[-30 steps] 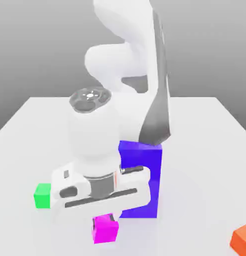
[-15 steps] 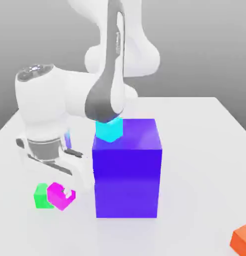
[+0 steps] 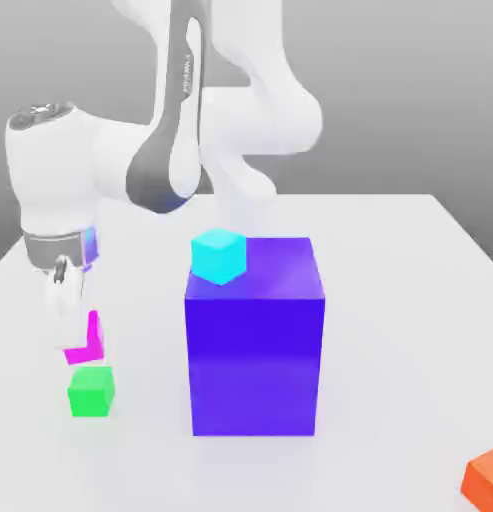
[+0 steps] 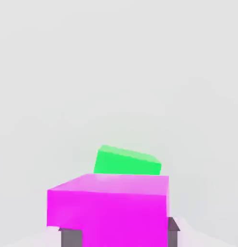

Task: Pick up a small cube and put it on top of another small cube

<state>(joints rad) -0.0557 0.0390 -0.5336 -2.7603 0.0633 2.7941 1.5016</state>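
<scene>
The small magenta cube (image 3: 92, 341) hangs in the air at the exterior view's left, held between the fingers of my gripper (image 3: 78, 330), which is shut on it. The small green cube (image 3: 91, 390) rests on the white table directly below, a small gap apart from the magenta cube. In the hand view the magenta cube (image 4: 111, 207) sits between the dark fingertips (image 4: 70, 237) of the gripper (image 4: 121, 235), and the green cube (image 4: 126, 162) shows just beyond it.
A big blue-purple block (image 3: 253, 345) stands mid-table to the exterior view's right of the green cube, with a small cyan cube (image 3: 219, 255) on its top corner. An orange cube (image 3: 484, 476) lies at the front right edge.
My arm has swung to the exterior view's left carrying the magenta cube. The cube has risen from beside the green cube to just above it.
</scene>
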